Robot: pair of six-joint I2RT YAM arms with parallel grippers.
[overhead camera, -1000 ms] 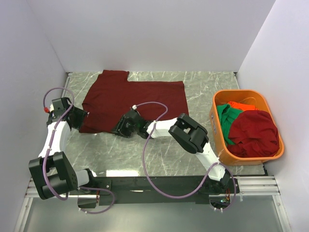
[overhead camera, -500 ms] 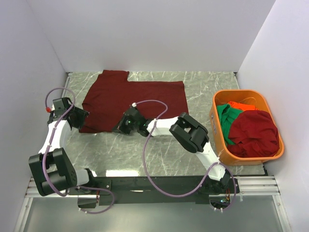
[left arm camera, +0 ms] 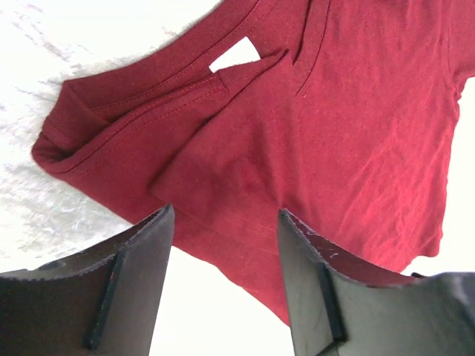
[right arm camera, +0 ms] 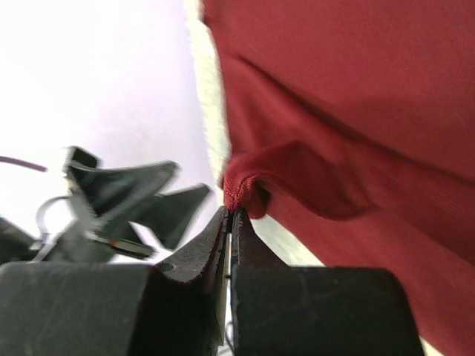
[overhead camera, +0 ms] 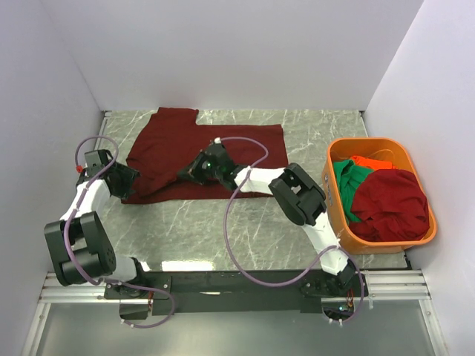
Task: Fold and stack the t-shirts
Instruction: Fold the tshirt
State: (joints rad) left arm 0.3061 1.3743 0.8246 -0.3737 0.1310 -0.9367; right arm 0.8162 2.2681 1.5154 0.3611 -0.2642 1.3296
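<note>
Top external view: the maroon t-shirt point(overhead camera: 223, 144) lies spread flat on the far half of the table point(overhead camera: 223, 230). Its long axis runs left to right, and one part juts toward the back wall at the far-left corner. The left gripper point(overhead camera: 128, 180) sits at the shirt's near-left corner. The right gripper point(overhead camera: 187, 173) is over the cloth, left of centre, close to the near hem. Bare marble runs along the whole near side. There is some room between the shirt's right edge and the orange basket point(overhead camera: 334, 159). A green t-shirt point(overhead camera: 345, 182), an orange-red t-shirt point(overhead camera: 371, 161) and a second maroon t-shirt point(overhead camera: 390, 204) sit bundled in that basket.

Left wrist view: the fingers point(left arm camera: 126, 297) stand wide apart with nothing clamped between them. Beyond them, the collar and white tag point(left arm camera: 236, 55) point to the upper left. I cannot tell whether the tips touch the cloth.

Right wrist view: the jaws are pressed tight together, pinching a small raised fold of the maroon edge. The rest of the shirt stretches away up and to the right.
</note>
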